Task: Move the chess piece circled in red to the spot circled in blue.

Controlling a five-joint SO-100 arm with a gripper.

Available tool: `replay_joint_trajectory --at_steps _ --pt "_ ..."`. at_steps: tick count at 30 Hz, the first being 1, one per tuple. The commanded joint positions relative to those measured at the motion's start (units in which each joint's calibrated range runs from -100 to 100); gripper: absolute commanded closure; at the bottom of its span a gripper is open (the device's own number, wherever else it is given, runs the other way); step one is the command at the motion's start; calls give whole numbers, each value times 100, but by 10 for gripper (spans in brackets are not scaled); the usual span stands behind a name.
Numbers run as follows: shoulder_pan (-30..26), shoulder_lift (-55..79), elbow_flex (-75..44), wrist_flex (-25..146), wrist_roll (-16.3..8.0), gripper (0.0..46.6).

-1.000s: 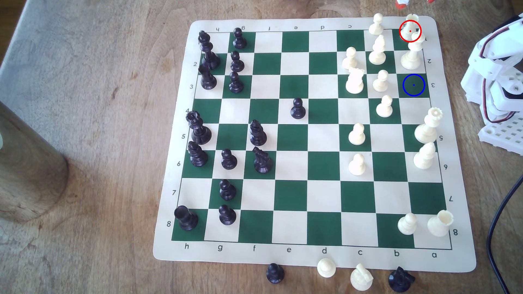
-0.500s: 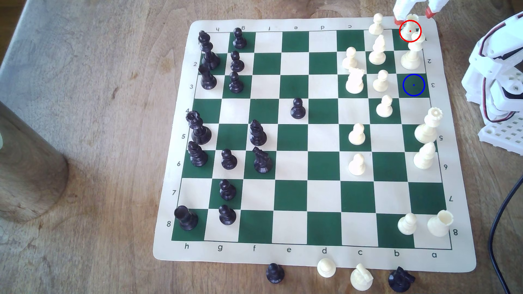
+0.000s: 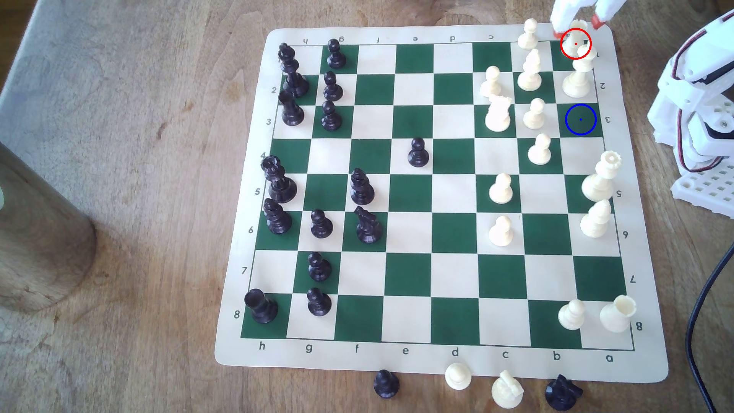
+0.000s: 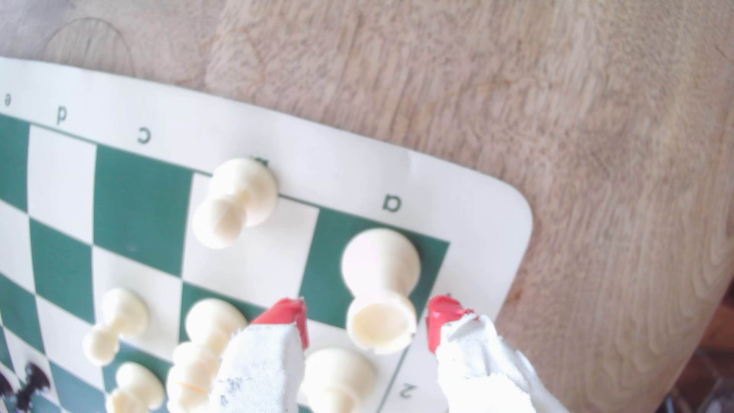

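Observation:
The chess piece circled in red, a stubby cream rook [image 3: 574, 37], stands on the corner square at the far right of the exterior view. My gripper [image 3: 576, 27] is open, and its red-tipped fingers [image 3: 558, 32] straddle the rook's top without touching it. In the wrist view the rook [image 4: 379, 278] sits between the two fingertips of the gripper [image 4: 367, 317], with a gap on each side. The spot circled in blue [image 3: 580, 119] is a bare dark green square two ranks nearer the camera. The tall cream king [image 3: 576, 77] stands between rook and spot.
A cream pawn [image 3: 529, 33] and a bishop [image 3: 530, 69] stand one file to the exterior view's left of the rook. The arm's white base [image 3: 699, 99] and a black cable [image 3: 699, 317] lie right of the board. Several captured pieces rest off the near edge.
The gripper has come down from the upper edge of the exterior view onto the rook's square, its open fingers now on either side of the rook. No piece has moved.

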Motion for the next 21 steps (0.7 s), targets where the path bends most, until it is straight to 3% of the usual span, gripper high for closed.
replay_joint_trajectory --at_steps 1,3,5,8,21 --pt "-92 -45 -43 -85 0 312" --pt "-124 -45 -43 -85 0 324" --pt "-139 -28 -16 -85 24 394" --pt "-131 -2 102 -126 88 442" --pt "-14 -452 20 -151 112 463"
